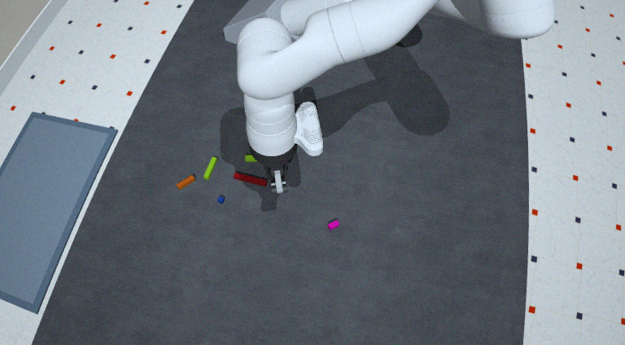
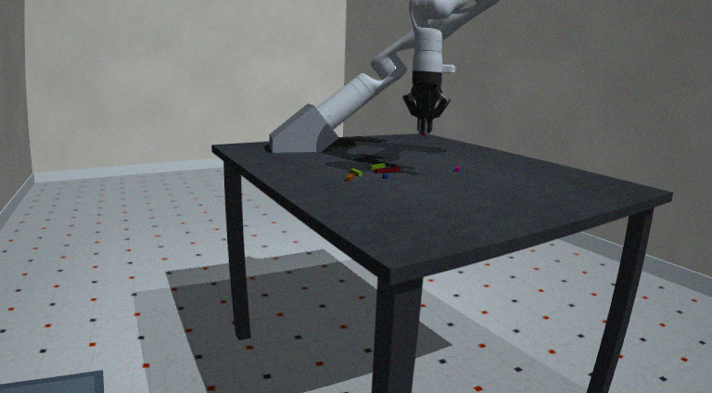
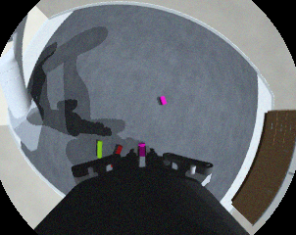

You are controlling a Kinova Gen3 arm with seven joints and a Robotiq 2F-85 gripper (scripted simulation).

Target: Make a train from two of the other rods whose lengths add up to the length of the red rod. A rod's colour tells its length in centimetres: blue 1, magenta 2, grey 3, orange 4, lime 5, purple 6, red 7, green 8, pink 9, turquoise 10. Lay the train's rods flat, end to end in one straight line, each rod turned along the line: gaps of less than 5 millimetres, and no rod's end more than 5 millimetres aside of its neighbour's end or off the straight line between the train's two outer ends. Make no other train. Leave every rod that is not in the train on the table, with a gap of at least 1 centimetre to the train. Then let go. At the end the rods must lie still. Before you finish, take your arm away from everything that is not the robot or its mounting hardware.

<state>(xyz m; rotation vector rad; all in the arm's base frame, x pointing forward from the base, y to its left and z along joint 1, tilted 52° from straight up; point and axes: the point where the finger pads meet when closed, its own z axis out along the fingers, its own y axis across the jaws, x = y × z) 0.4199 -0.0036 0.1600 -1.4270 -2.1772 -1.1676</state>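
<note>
My gripper (image 1: 279, 187) (image 2: 423, 128) (image 3: 142, 151) hangs well above the dark table (image 1: 414, 239) (image 2: 483, 221) and is shut on a magenta rod (image 2: 423, 133) (image 3: 142, 149), which points down from the fingertips. The red rod (image 1: 250, 178) (image 2: 388, 170) (image 3: 120, 151) lies flat just left of the gripper in the top view. One lime rod (image 1: 210, 168) (image 2: 356, 171) (image 3: 100, 149) lies left of it. A second lime rod (image 1: 250, 158) (image 2: 376, 165) is partly hidden by the arm. An orange rod (image 1: 185, 181) (image 2: 349, 177), a blue rod (image 1: 220, 198) (image 2: 385, 176) and a second magenta rod (image 1: 333, 224) (image 2: 457, 169) (image 3: 163, 100) lie apart.
The arm's grey base block (image 1: 258, 14) (image 2: 301, 132) sits at the table's back edge. A blue-grey mat (image 1: 41, 203) lies on the floor to the left of the table.
</note>
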